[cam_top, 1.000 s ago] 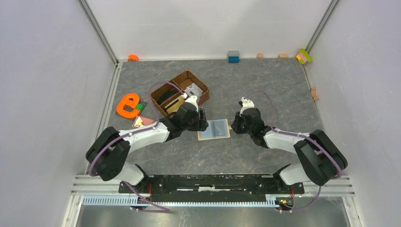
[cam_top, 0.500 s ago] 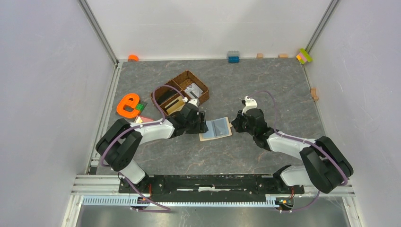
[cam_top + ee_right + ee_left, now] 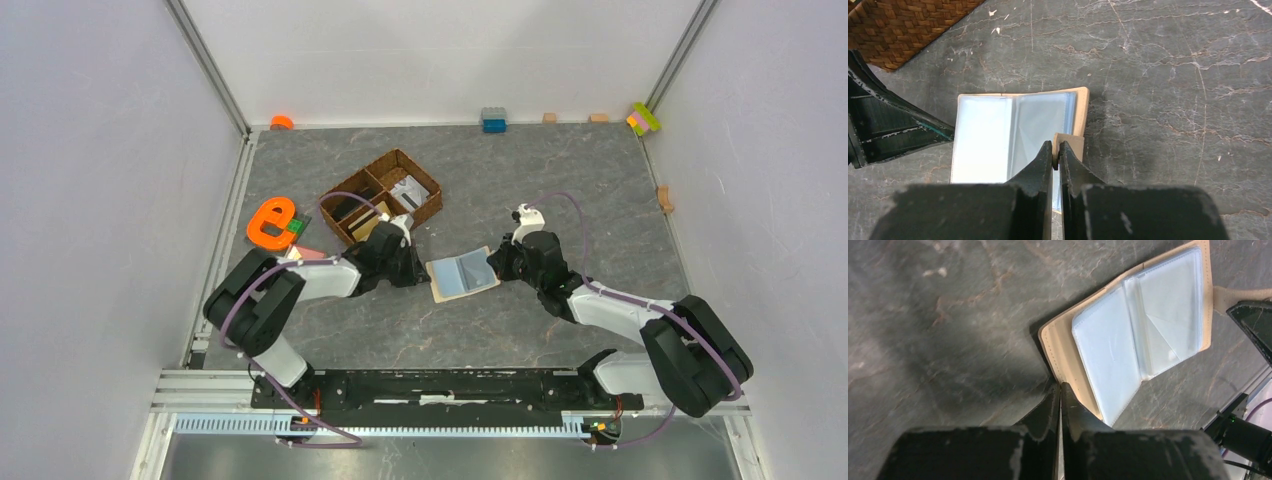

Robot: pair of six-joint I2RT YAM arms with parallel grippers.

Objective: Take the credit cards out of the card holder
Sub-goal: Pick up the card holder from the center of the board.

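Note:
The beige card holder (image 3: 463,274) lies open on the dark table between my two grippers, its clear sleeves (image 3: 1108,355) facing up and looking empty. My right gripper (image 3: 1055,150) is shut on the holder's little closing tab (image 3: 1071,145) at its right edge. The left gripper (image 3: 1060,386) is shut, with its tips against the middle of the beige cover's left edge. No cover shows between its fingers. A pinkish credit card (image 3: 304,254) lies on the table by the left arm, partly hidden.
A brown wicker basket (image 3: 382,195) with compartments stands just behind the left gripper. An orange letter toy (image 3: 270,222) lies at the far left. Small blocks (image 3: 493,119) sit along the back wall, and one wooden block (image 3: 665,198) sits at the right edge.
My left gripper has gone from open to shut at the holder's left edge. The holder has turned slightly and shifted right. The right gripper has closed tighter on the tab.

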